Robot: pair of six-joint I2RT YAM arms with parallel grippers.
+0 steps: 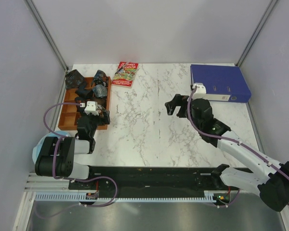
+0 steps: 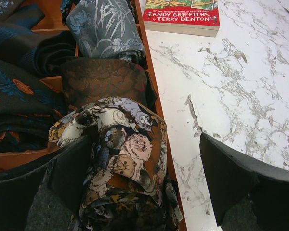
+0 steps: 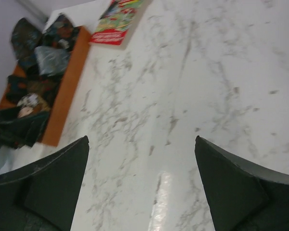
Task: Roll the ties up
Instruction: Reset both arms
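Several rolled ties (image 1: 100, 90) sit in a wooden tray (image 1: 67, 113) at the left. In the left wrist view a cat-patterned roll (image 2: 125, 159) fills the tray's near right corner, behind it a brown roll (image 2: 103, 82), a grey-blue leafy roll (image 2: 103, 29) and a dark bundle with orange flowers (image 2: 14, 91). My left gripper (image 2: 144, 178) is open over the cat-patterned roll, one finger (image 2: 62, 173) beside it, the other (image 2: 231, 178) over the marble outside the tray rim (image 2: 149, 72). My right gripper (image 1: 172, 105) is open and empty above mid-table (image 3: 142, 159). No unrolled tie shows.
A red-and-green booklet (image 1: 126, 73) lies at the back beside the tray and shows in the left wrist view (image 2: 181, 14). A blue binder (image 1: 220, 82) lies at the back right, just behind the right arm. Walls enclose the marble table on three sides.
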